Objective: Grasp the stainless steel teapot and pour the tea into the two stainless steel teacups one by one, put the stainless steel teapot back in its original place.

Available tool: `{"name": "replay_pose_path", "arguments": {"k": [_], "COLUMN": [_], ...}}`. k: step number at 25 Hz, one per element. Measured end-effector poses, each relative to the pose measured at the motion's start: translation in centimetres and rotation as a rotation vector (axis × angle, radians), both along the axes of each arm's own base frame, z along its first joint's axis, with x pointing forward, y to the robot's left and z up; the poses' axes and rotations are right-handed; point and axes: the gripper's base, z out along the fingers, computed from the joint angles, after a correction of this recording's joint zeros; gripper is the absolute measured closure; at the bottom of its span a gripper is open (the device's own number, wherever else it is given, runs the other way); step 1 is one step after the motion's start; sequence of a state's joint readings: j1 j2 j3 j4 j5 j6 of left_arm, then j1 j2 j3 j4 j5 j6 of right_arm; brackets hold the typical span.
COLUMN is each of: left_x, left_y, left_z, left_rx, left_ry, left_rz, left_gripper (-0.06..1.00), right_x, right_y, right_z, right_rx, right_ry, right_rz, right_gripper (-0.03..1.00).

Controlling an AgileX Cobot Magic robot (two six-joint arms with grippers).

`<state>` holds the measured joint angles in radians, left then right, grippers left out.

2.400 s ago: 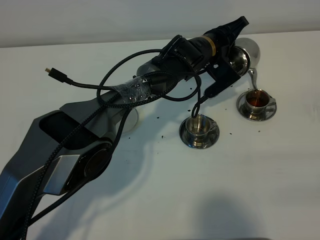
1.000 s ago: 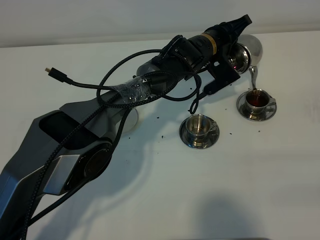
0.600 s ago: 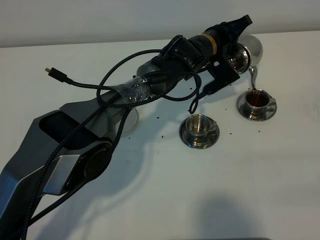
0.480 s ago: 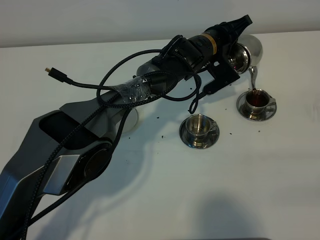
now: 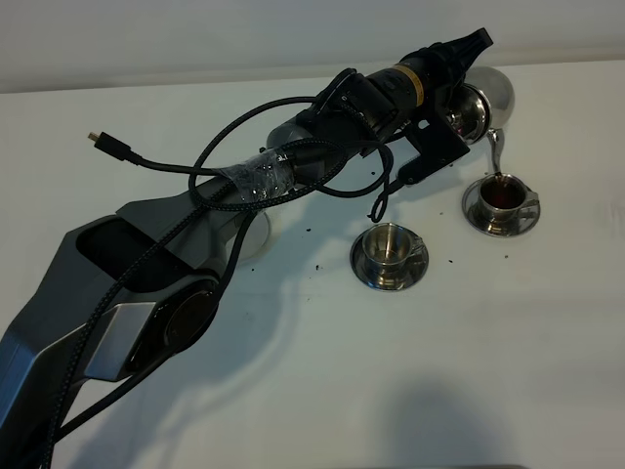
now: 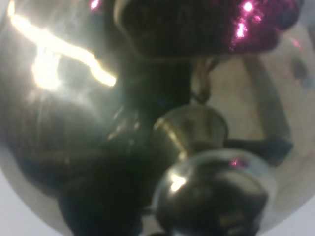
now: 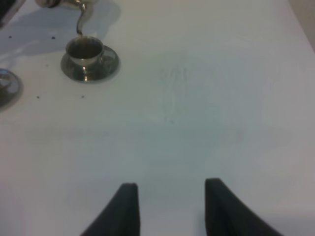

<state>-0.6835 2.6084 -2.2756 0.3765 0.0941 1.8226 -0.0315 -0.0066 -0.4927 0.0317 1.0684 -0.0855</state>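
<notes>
My left gripper [image 5: 452,98] is shut on the stainless steel teapot [image 5: 482,99] and holds it tilted above the table at the far right. Its thin spout [image 5: 495,151] hangs over the right teacup [image 5: 503,198], which holds dark tea and stands on its saucer. The other teacup [image 5: 389,252] stands on its saucer nearer the front. The teapot's shiny body [image 6: 98,123] and lid knob [image 6: 211,191] fill the left wrist view. My right gripper [image 7: 172,209] is open and empty well above bare table; the filled cup [image 7: 84,51] and the spout [image 7: 80,20] lie far ahead of it.
A round steel saucer [image 5: 258,235] lies half hidden under my left arm. A black cable with a plug end [image 5: 99,139] trails over the table at the left. Small dark specks lie around the cups. The other cup's saucer edge [image 7: 6,86] shows in the right wrist view.
The teapot has risen and tipped a little more since 2.4 s ago, and the tea in the right cup looks darker. The teapot has moved only slightly in the last second.
</notes>
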Motion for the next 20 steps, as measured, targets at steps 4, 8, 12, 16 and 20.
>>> {"name": "replay_pose_path", "arguments": {"k": [4,8,12,16,20], "left_x": [-0.1,-0.2,-0.2,-0.4,-0.4], "left_y": [0.0,0.2,0.4,0.9,2.0], "left_z": [-0.1,-0.5,-0.6,0.1,1.9], "left_rx": [-0.035,-0.022,-0.052,-0.062,-0.060], "left_ry": [0.048,0.094,0.137,0.205,0.260], "left_rz": [0.025,0.050,0.086,0.146,0.214], "left_gripper": [0.72,0.72,0.72,0.72,0.72], "right_x": [0.0,0.0,0.0,0.0,0.0], "right_y": [0.0,0.0,0.0,0.0,0.0], "right_z": [0.0,0.0,0.0,0.0,0.0], "right_rx": [0.000,0.000,0.000,0.000,0.000], "right_ry": [0.000,0.000,0.000,0.000,0.000], "right_rz": [0.000,0.000,0.000,0.000,0.000], "right_gripper": [0.66,0.66,0.66,0.66,0.66]}}
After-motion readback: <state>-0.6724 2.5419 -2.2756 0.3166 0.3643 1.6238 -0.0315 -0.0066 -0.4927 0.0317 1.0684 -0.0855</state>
